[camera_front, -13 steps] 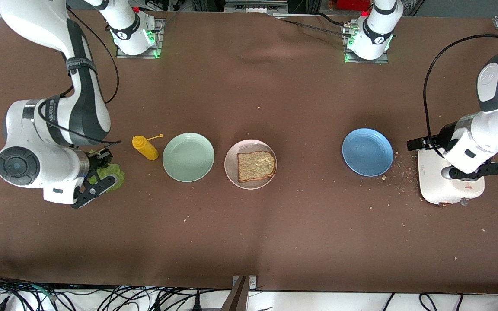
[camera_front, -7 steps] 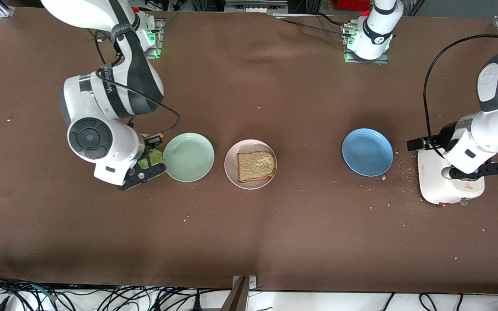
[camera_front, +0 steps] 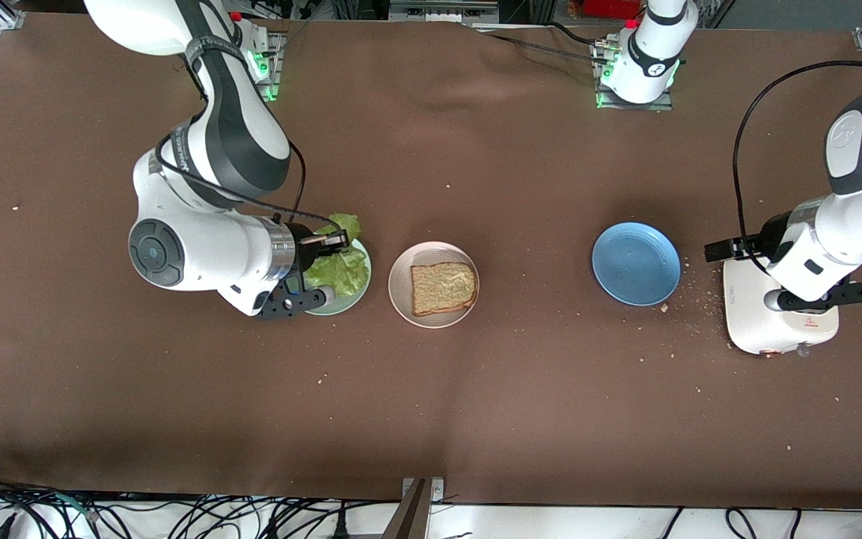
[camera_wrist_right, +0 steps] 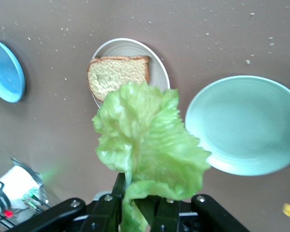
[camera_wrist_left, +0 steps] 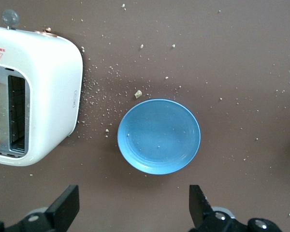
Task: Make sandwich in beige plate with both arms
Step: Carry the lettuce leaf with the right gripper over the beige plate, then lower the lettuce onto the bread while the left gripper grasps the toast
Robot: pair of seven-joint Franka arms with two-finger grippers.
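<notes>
Right gripper (camera_front: 326,241): clenching the lettuce leaf (camera_front: 340,268), hanging over the mint-green plate (camera_front: 352,293).
Left gripper (camera_front: 824,296): waiting over the toaster (camera_front: 753,318), fingers spread.

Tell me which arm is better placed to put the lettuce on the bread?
Right: the right gripper, over the mint-green plate, grips the lettuce beside the bread. The left gripper waits open over the toaster.

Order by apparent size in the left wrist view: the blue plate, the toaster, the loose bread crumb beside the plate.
1. White toaster, though partly cut off by the picture's edge.
2. Blue plate.
3. Bread crumb.
</notes>
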